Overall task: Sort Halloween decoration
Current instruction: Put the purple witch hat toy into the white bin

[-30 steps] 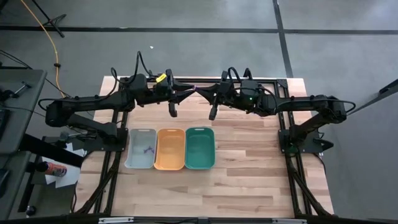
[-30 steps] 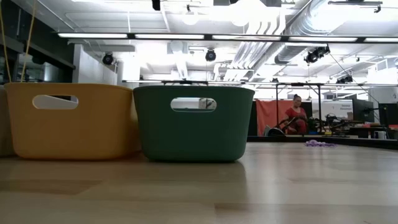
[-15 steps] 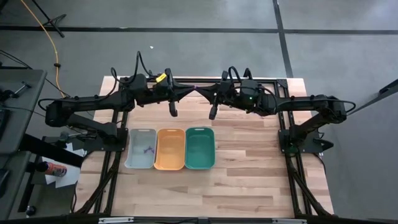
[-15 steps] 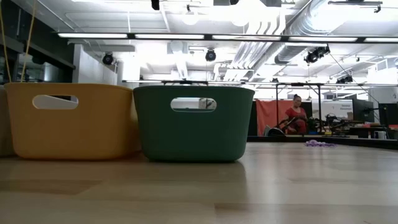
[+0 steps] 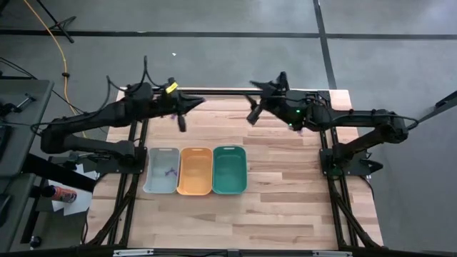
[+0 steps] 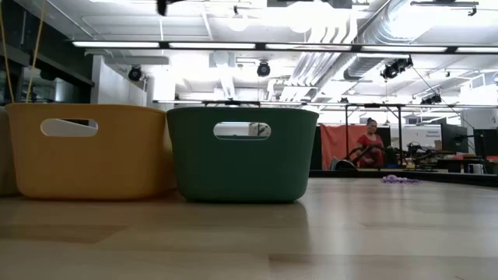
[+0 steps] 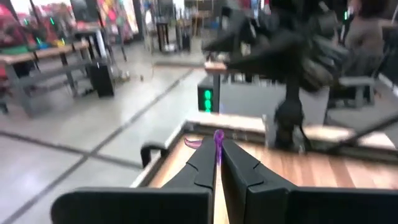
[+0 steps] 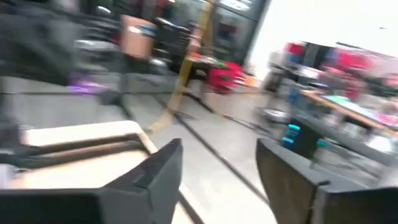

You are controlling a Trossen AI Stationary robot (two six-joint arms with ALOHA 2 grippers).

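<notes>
We read this as the carrying step of the sort: our left gripper (image 7: 217, 163) has its jaws pressed together on a small purple decoration piece (image 7: 218, 138), which sticks up from between the tips, so the piece is in the air near the far edge of the worktop (image 5: 285, 214). In the high view our left gripper (image 5: 191, 102) sits above that far edge, on its own side. Our right gripper (image 8: 217, 171) shows its jaws spread well apart with nothing between them; from above our right gripper (image 5: 251, 86) is also at the far edge, well apart from the left.

The next move, as we judge it, calls for swinging the left arm toward the near trays and releasing over the grey one. The grey tray (image 5: 161, 170) already holds a purple bit (image 5: 170, 172), so that looks like the likely target. The drop needs care, since the piece is tiny and probably light.

The three trays stand side by side, touching: grey, orange tray (image 5: 195, 170) and teal tray (image 5: 229, 170). They look like smooth moulded plastic, rectangular with rounded corners and oval handle slots. The worktop is pale planked wood with a satin sheen. Another purple scrap (image 6: 400, 180) lies on the worktop farther back, irregular and seemingly soft.
</notes>
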